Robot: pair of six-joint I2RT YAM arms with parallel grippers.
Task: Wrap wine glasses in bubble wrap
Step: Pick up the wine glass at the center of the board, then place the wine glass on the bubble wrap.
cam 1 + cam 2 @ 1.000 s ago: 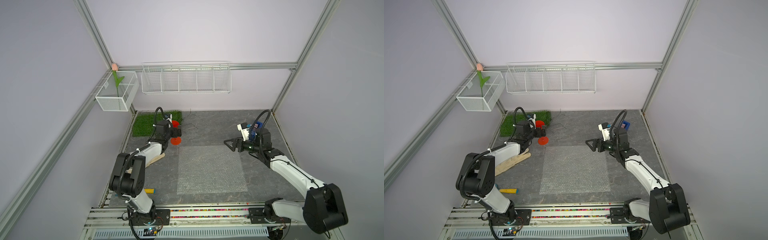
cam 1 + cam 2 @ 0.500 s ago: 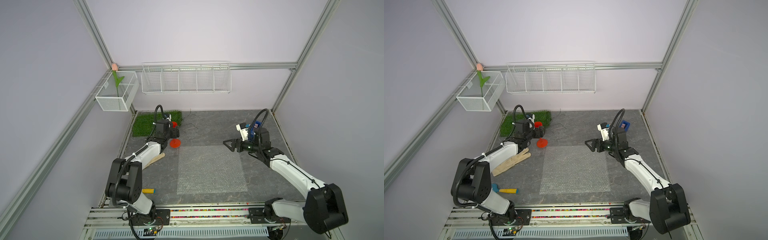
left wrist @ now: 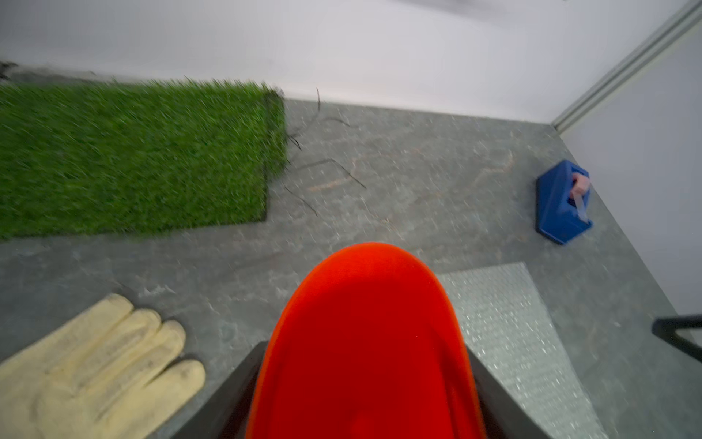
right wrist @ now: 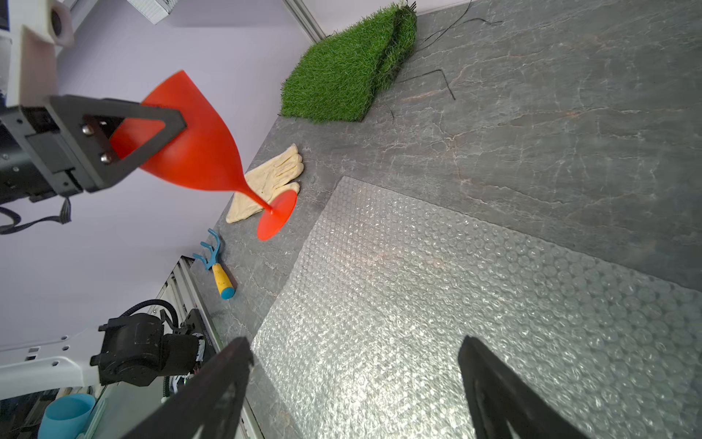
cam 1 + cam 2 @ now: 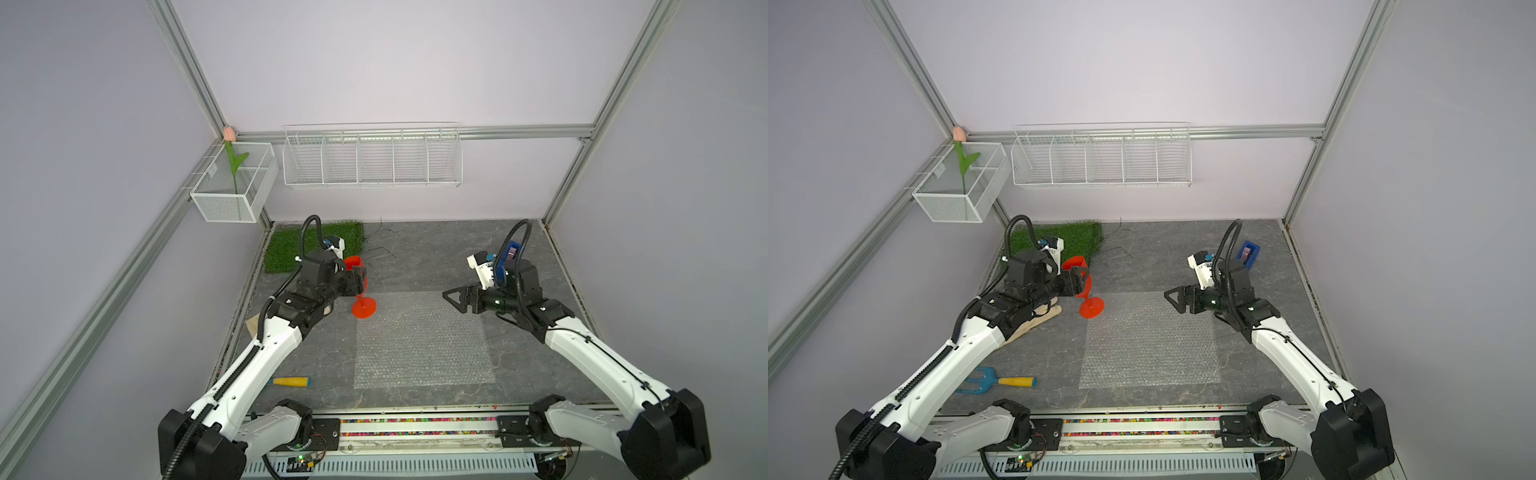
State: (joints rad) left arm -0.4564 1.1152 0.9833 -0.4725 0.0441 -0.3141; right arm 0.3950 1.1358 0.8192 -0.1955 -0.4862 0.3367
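The wine glass (image 5: 354, 263) is a red-orange goblet, tilted, its cup held by my left gripper (image 5: 360, 281) and its round foot hanging at the far left corner of the bubble wrap (image 5: 419, 340). Both top views show this, the goblet (image 5: 1074, 264) between the left gripper's (image 5: 1079, 281) jaws. In the left wrist view the red cup (image 3: 364, 334) fills the gap between the dark fingers (image 3: 235, 391). The right wrist view shows the goblet (image 4: 197, 144) off the table beside the clear sheet (image 4: 456, 285). My right gripper (image 5: 451, 299) (image 4: 355, 346) hovers open over the sheet's far right corner, holding nothing.
A green grass mat (image 5: 291, 249) lies at the back left. A cream glove (image 5: 1034, 320) lies under the left arm. A blue tape dispenser (image 5: 1248, 253) sits at the back right, a hand rake (image 5: 992, 382) at the front left. Wire baskets (image 5: 370, 158) hang on the back wall.
My left gripper has closed on the goblet's cup and carried it from beside the grass mat toward the bubble wrap's far left corner. The right arm has barely moved.
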